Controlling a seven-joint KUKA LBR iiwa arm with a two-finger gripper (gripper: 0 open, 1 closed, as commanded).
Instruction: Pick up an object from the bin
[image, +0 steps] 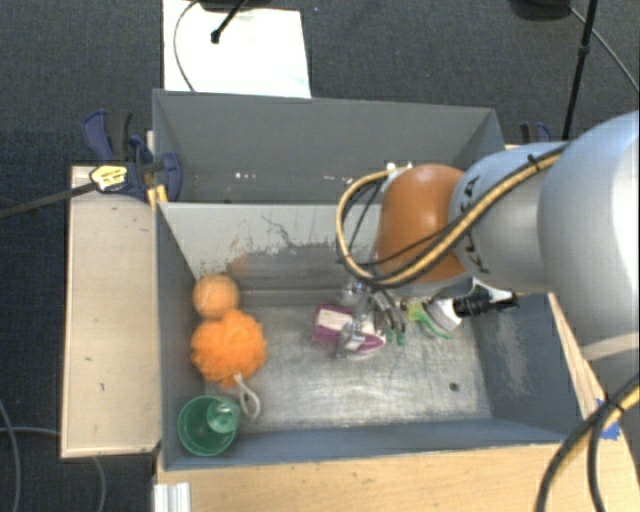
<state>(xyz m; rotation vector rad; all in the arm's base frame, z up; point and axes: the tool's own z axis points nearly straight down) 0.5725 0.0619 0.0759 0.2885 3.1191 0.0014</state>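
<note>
My gripper (362, 322) hangs low in the middle of the bin, under the arm's orange cover. Its fingers stand right over a small purple and white packet (335, 330) that lies on the bin floor; they look to be round its right end. Just to the right lies a marker-like thing with a green and white end and a black barrel (450, 312), partly hidden by the arm.
Along the bin's left side lie a pale orange ball (215, 296), a fuzzy orange bath pouf (229, 346) with a white cord, and a green cup (208, 424) in the front left corner. The arm covers the bin's right rear.
</note>
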